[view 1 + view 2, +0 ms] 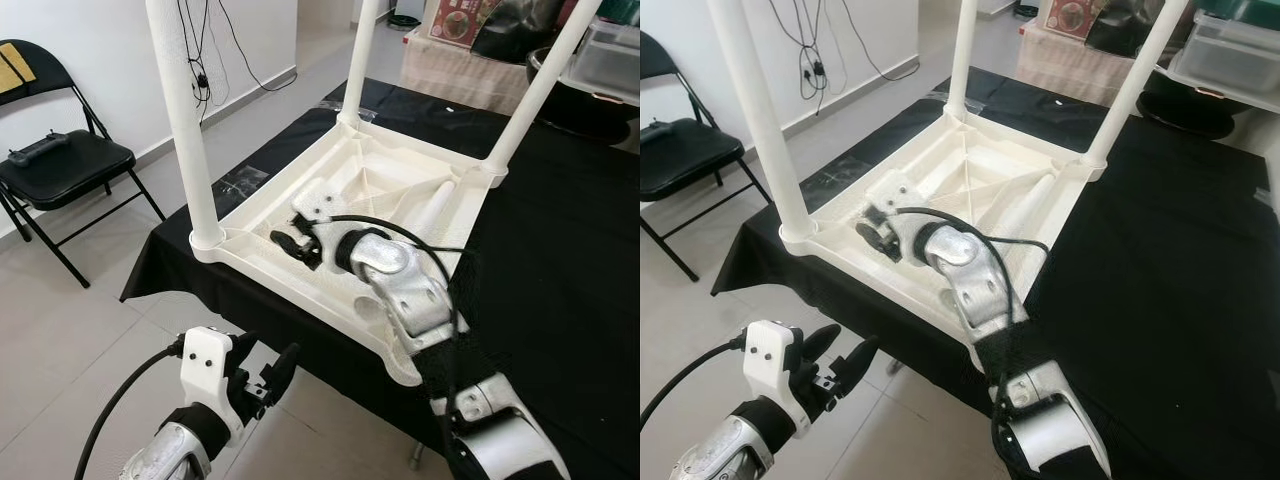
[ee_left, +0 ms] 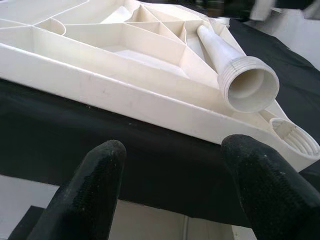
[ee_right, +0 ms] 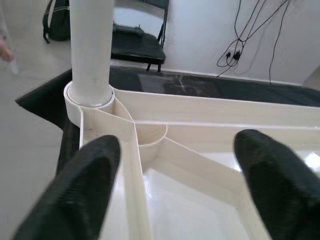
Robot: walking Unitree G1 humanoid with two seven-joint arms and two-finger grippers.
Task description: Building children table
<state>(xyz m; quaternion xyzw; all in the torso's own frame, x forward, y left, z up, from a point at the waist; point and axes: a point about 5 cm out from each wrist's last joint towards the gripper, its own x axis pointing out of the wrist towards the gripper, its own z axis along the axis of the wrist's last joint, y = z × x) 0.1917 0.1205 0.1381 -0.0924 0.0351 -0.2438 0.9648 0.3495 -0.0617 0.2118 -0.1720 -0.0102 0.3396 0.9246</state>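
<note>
Two silver metallic arms with rounded joint housings, white plastic wrist blocks dotted with small dark screws, left gripper (image 1: 262,377) and right gripper (image 1: 290,240) each fitted with two black fingers (finely textured), black cables looped alongside

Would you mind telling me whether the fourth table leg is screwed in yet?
Not yet. The loose leg lies flat inside the upturned tabletop, its threaded end bare, while the near corner socket stands empty.

White wall (image 1: 100,60) stood behind black folding chair (image 1: 60,165); cables (image 1: 200,60) hung near chair; pale tiled floor (image 1: 90,340) lay beneath; black-draped counter (image 1: 560,280) beside chair.
</note>
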